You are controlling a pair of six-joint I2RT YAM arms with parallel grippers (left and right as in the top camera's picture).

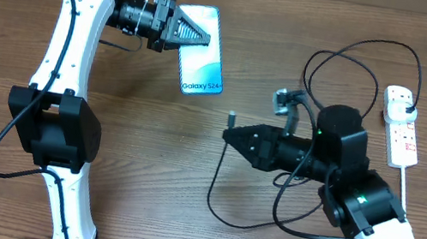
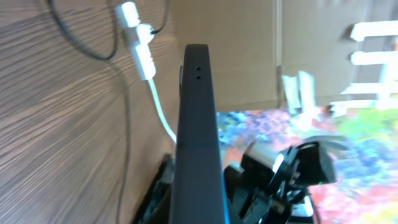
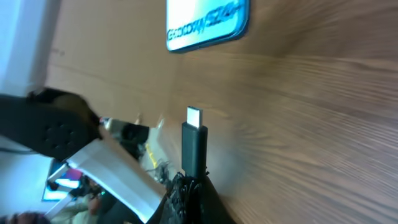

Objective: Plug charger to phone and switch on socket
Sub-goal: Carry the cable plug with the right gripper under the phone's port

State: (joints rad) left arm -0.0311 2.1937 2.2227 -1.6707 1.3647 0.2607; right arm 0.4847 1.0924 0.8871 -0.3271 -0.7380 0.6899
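The phone (image 1: 202,67), with a light-blue "Galaxy S24+" screen, is held by my left gripper (image 1: 195,35), which is shut on its upper end. In the left wrist view its dark edge (image 2: 198,130) stands between the fingers. My right gripper (image 1: 232,137) is shut on the charger's black connector (image 1: 231,118); the right wrist view shows the connector (image 3: 194,144) with its metal tip pointing toward the phone (image 3: 207,23). The black cable (image 1: 354,60) loops back to a plug in the white socket strip (image 1: 402,123) at the far right.
The socket's thick white cord (image 1: 403,190) runs down toward the right arm. The black cable also loops on the table under the right arm (image 1: 240,219). The left arm's base stands at the left. The table is brown wood.
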